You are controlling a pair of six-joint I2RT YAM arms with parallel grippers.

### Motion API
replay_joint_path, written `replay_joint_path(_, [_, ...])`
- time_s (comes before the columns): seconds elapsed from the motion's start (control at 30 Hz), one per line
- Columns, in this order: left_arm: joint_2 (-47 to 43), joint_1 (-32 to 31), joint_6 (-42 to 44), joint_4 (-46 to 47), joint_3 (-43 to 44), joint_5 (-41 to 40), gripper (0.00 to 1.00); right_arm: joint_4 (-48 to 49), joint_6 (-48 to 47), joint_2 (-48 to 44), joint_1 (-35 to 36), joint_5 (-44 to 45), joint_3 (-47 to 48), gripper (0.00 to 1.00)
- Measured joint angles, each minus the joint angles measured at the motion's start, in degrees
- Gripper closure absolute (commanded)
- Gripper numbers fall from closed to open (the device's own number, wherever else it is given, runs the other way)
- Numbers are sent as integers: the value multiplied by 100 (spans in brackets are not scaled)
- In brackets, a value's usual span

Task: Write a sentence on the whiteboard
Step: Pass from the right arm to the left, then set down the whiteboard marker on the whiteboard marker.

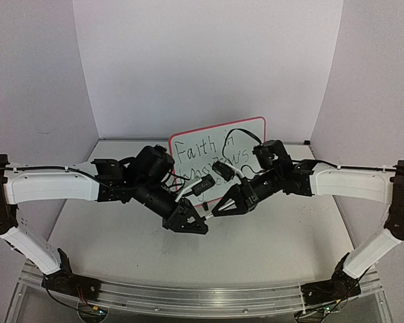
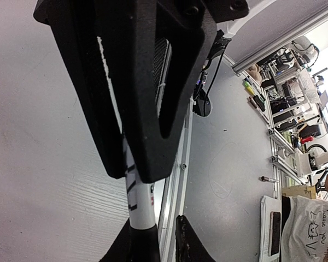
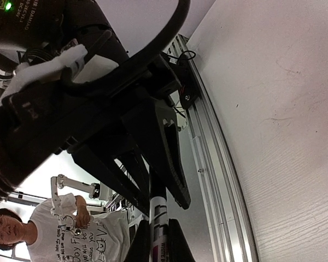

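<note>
1. Whiteboard (image 1: 212,134) stands upright at the back centre of the table (image 1: 269,249), behind both wrists.
2. Sentence (image 1: 209,156) is on the board. The top line, "Faith in", is legible; the lower lines are partly hidden by the arms.
3. The two grippers meet tip to tip in front of the board.
4. Right gripper (image 1: 217,211) is clamped on a white marker (image 3: 158,210).
5. Left gripper (image 1: 202,228) sits at the marker's far end, fingers close about it. Cannot tell whether they grip.
</note>
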Motion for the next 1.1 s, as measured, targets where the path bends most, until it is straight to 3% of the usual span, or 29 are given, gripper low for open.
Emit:
replay_joint_path(0.1, [11, 11, -75, -13, 3, -58, 99, -34, -12, 19, 0, -25, 11, 94])
replay_joint_path(0.4, [28, 21, -328, 61, -91, -487, 100, -253, -161, 15, -112, 793, 64, 34])
replay_joint_path(0.53, [6, 157, -646, 94, -474, -884, 100, -298, -138, -61, -535, 1424, -76, 21])
replay_joint_path(0.83, [-513, 1257, -1518, -347, -1822, -1993, 100, -421, 37, -554, -1789, 2832, -757, 17])
replay_joint_path(1.1, [-825, 2329, -1685, -815, -2114, -2493, 100, -614, 158, -843, -2770, 3735, -1206, 17])
